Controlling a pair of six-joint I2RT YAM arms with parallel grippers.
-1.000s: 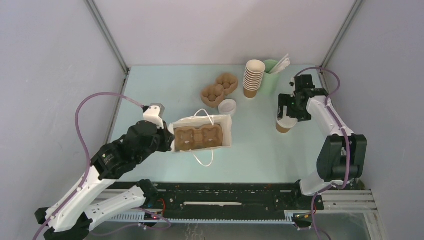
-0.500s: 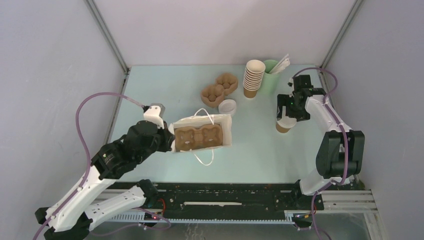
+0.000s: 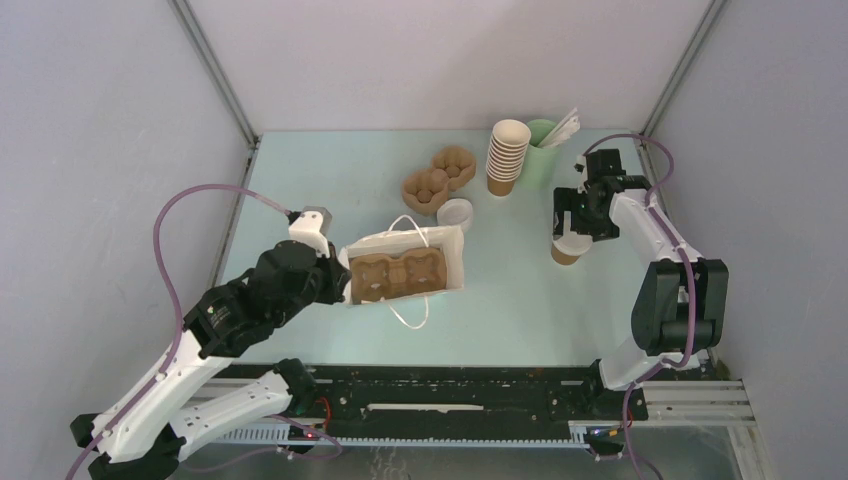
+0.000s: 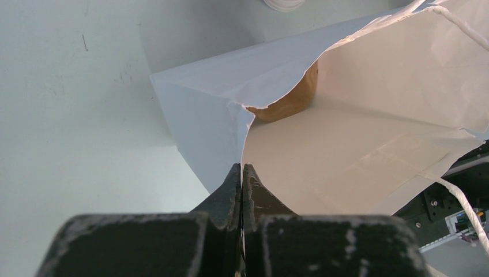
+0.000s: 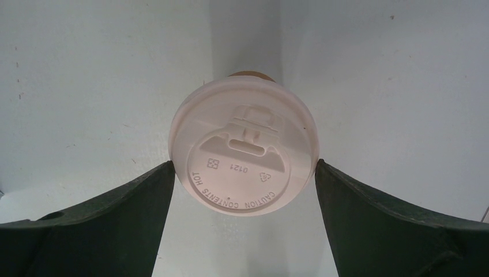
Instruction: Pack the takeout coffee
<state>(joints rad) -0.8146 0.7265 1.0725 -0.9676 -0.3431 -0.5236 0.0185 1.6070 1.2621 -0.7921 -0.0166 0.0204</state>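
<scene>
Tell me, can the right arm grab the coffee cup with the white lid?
Probably yes. The right gripper is open with a finger on each side of the white lid on the coffee cup, and nothing else sits between them.

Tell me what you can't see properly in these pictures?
Right wrist view: the lid hides nearly all of the cup; whether the right gripper touches it is unclear.
Left wrist view: the paper bag, pinched by the left gripper, covers most of the brown carrier.
Top view: the green cup's contents are too small.
</scene>
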